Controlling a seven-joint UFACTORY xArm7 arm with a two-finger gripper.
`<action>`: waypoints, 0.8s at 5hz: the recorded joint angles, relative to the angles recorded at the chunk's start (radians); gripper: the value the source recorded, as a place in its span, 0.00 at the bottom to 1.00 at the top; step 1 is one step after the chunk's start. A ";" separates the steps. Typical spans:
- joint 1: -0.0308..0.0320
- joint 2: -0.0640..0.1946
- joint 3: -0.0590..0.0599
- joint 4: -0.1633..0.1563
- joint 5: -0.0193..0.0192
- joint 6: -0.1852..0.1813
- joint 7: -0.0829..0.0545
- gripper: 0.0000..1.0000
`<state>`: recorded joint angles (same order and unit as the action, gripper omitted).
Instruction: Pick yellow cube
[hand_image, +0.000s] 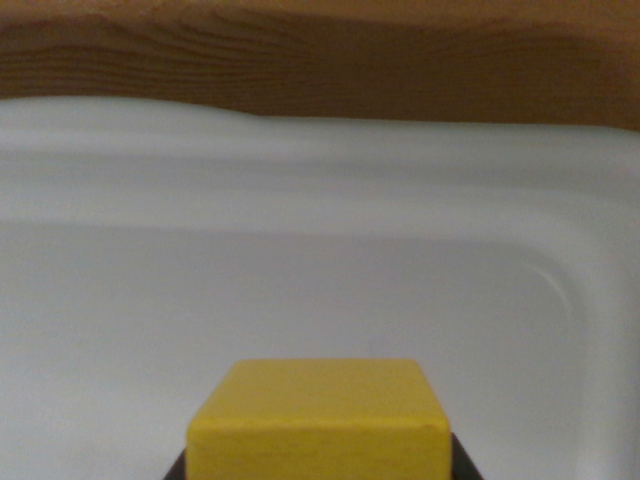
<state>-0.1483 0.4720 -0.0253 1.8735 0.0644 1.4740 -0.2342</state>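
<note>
Yellow cube (318, 420) sits between dark jaws at the frame's bottom edge, apparently clamped for lifting, over a white tray (320, 250) on a wooden surface (320, 60)

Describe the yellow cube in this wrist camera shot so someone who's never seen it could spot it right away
Start at the brown wooden surface along the top of the wrist view, then come down across the white tray that fills most of the picture. At the bottom centre is the yellow cube, with dark gripper parts at its lower corners. It is the only brightly coloured, sharp-edged thing here.
</note>
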 joint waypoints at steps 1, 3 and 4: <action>0.0000 0.000 0.000 0.000 0.0000 0.000 0.000 1.00; -0.0003 -0.009 0.000 0.032 -0.0010 0.041 0.002 1.00; -0.0005 -0.018 -0.001 0.061 -0.0019 0.079 0.004 1.00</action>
<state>-0.1488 0.4543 -0.0260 1.9347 0.0625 1.5528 -0.2299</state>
